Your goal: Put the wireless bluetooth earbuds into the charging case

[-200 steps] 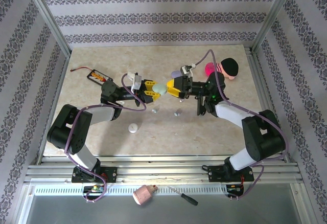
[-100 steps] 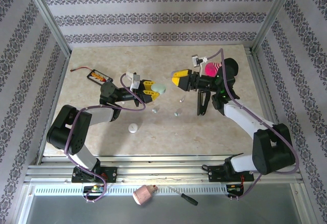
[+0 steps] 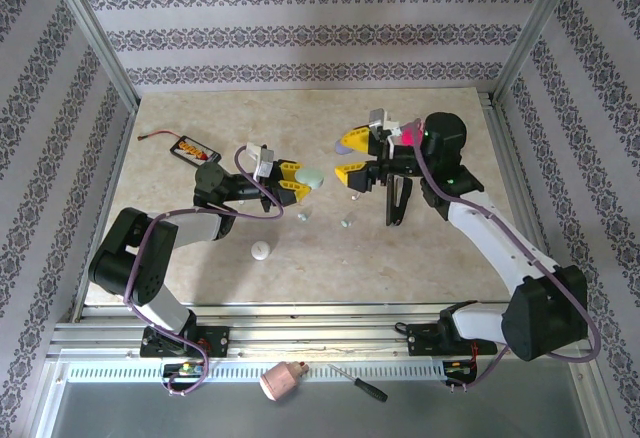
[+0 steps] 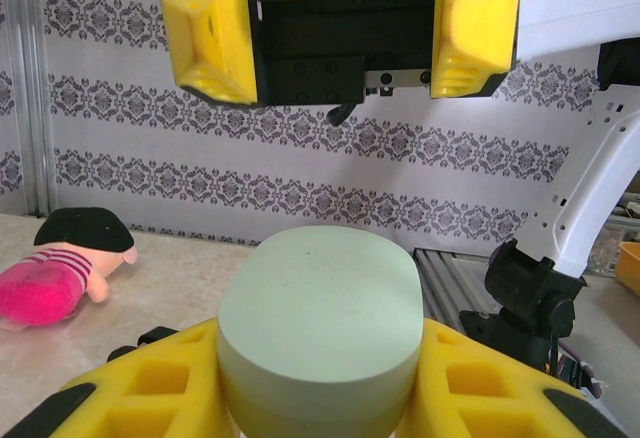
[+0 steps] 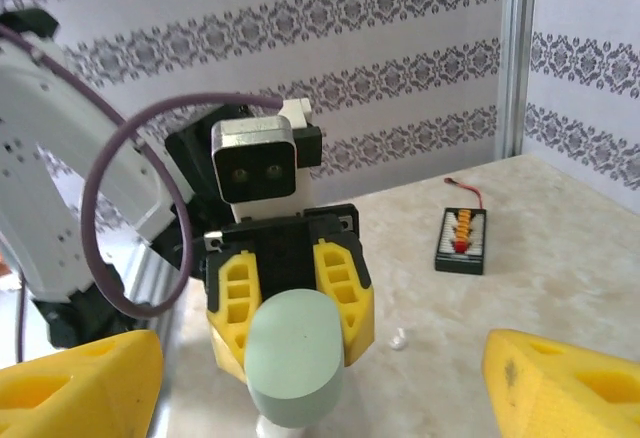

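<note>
My left gripper point(image 3: 297, 180) is shut on a mint-green charging case point(image 3: 313, 175), held above the table with its lid closed. In the left wrist view the case point(image 4: 320, 298) sits between my yellow fingers point(image 4: 130, 393). My right gripper point(image 3: 352, 158) faces it from a short distance, jaws wide open and empty; its fingers point(image 4: 210, 33) show opposite the case. In the right wrist view the case point(image 5: 295, 358) lies in the left gripper point(image 5: 290, 293). Two tiny earbuds point(image 3: 304, 214) point(image 3: 347, 222) lie on the table below. A whitish earbud point(image 5: 399, 339) lies on the table.
A white pebble-like case point(image 3: 261, 250) rests nearer the left arm. A pink doll with a black cap point(image 3: 412, 136) lies at the back right, partly behind the right arm. A black battery board point(image 3: 190, 146) sits at the back left. Patterned walls close three sides.
The right gripper has risen away from the mint-green case and opened wider. The left gripper keeps its hold on the case and has barely moved.
</note>
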Tool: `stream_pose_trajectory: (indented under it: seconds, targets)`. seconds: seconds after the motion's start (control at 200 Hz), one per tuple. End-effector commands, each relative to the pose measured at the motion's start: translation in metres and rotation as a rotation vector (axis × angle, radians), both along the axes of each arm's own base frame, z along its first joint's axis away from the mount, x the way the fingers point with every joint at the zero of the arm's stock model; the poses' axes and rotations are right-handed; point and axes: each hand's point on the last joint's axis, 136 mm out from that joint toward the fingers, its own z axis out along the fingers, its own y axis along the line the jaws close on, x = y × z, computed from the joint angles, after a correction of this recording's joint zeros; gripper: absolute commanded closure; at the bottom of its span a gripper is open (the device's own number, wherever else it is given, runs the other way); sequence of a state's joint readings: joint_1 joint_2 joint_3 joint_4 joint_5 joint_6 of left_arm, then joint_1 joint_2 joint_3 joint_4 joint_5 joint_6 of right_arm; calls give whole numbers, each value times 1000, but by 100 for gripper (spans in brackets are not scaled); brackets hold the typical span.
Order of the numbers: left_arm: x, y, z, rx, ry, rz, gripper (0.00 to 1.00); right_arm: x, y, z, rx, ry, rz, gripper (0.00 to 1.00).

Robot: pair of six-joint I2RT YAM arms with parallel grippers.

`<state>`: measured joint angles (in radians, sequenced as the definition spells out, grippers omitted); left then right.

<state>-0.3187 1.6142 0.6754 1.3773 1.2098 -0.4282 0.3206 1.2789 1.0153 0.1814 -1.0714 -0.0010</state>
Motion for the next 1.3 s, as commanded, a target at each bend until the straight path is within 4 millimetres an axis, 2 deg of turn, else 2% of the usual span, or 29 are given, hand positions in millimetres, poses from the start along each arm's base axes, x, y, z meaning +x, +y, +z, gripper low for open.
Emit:
stream_pose_trajectory:
  seconds: [0.0,0.13,0.255,0.485,0.665,1.029,1.294]
  targets:
    - [-9,4,9,-6,-53,-29,74,-7,0,-12,-129,-87,4,18]
    - [-11,5,10,-1,-70,-38,74,-23,10,-23,-237,-127,65,20]
    - [-14,5,10,0,-82,-38,74,-31,19,-28,-297,-129,115,22]
    - [-21,7,12,3,-109,-45,74,-27,35,-47,-390,-97,154,24]
    - [-26,8,14,5,-127,-55,74,-22,47,-53,-415,-80,182,28]
    - [-26,7,13,7,-126,-61,74,-25,56,-55,-419,-66,216,45]
    - [-25,7,12,7,-120,-57,72,-26,55,-55,-425,-59,206,64]
